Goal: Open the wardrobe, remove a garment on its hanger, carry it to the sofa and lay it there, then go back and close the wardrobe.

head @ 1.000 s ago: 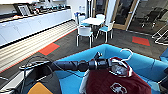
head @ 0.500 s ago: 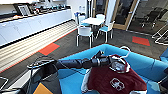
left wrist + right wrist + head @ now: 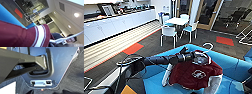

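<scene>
Garment (image 3: 194, 73) held over sofa (image 3: 229, 62) seat, hanger (image 3: 208, 46) hook over backrest edge. Left gripper (image 3: 197, 58) at collar; fingers nearly shut, likely gripping. Carry still under way; laying down, release, return and wardrobe closing left.

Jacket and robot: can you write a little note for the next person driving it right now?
Left pincer: at the jacket's collar; nearly shut, likely gripping.
Right pincer: open.
Maroon jacket: held over the blue sofa, chest emblem up.
White hanger: hook pokes up behind the collar, over the backrest.
Not done yet: jacket is still held over the sofa.
Left: lay the jacket down, let go, then go close the wardrobe.
</scene>
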`<state>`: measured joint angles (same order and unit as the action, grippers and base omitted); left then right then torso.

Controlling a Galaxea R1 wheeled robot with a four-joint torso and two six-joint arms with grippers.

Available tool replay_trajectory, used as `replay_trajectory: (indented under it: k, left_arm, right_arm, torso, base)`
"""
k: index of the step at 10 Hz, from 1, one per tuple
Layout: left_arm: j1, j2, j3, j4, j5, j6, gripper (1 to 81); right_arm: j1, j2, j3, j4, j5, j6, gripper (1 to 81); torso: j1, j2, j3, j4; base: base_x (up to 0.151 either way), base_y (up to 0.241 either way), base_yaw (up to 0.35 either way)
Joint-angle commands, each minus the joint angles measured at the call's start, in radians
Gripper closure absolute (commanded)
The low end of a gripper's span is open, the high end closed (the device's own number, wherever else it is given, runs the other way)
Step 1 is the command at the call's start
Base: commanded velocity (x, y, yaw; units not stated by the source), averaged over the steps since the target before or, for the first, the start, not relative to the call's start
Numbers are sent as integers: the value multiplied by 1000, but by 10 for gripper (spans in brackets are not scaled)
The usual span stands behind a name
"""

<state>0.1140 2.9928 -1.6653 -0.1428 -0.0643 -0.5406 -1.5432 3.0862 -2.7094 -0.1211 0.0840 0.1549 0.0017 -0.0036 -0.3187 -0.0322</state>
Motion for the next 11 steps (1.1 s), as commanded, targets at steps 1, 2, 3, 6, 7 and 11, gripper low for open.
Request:
replay_trajectory:
  k: [1,2,3,6,7,11]
  left_arm:
    - [-190,63,-91,26,-65,-1,811]
    - [-169,65,-136,26,-63,-1,811]
    - [-152,66,-180,35,-63,-1,811]
    - [-107,74,-294,61,-39,1,811]
    - [-93,71,-326,69,-39,1,811]
    - [-60,48,-434,162,41,1,811]
  right_arm:
    - [-2,15,13,6,-70,-5,10]
    - [-2,15,13,4,-70,-5,10]
    - [-2,15,13,4,-70,-5,10]
    - [-2,15,13,6,-70,-5,10]
    - [-2,15,13,6,-70,-5,10]
    - [-4,15,13,6,-70,-5,10]
  torso:
    - [0,0,0,0]
    - [0,0,0,0]
    - [0,0,0,0]
    - [0,0,0,0]
    - [0,0,0,0]
    - [0,0,0,0]
  base:
    - [0,0,0]
    - [0,0,0]
    - [0,0,0]
    - [0,0,0]
    - [0,0,0]
    - [0,0,0]
